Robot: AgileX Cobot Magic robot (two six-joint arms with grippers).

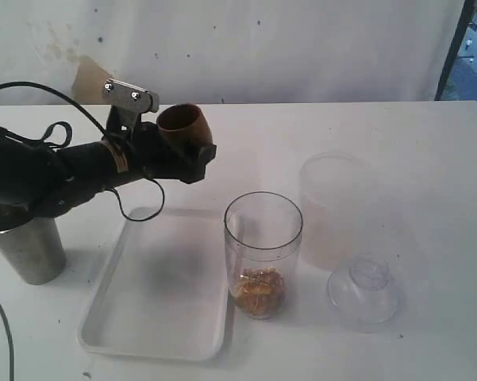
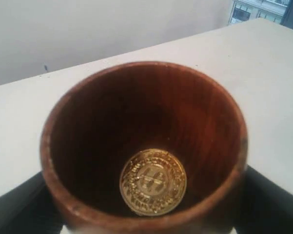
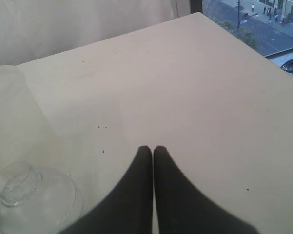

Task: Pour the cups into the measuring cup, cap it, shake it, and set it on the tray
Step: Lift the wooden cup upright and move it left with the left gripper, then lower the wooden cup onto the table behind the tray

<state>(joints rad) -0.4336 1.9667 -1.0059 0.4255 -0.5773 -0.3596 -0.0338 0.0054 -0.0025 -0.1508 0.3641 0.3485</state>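
White table [image 1: 381,127], brown cup [image 2: 136,107], coin [image 2: 153,181] illegible

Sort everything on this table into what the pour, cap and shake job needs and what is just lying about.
For the job: brown wood-grain cup with a gold coin inside; steel tumbler; clear measuring cup; white tray; clear dome lid, likely the cap.
Lying about: frosted container.

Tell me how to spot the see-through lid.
Find the flat white rectangular plastic tray. Beside it stands a tall clear cylindrical cup. Past that sits the clear dome-shaped lid: low and knobbed, unlike the taller frosted white container behind.
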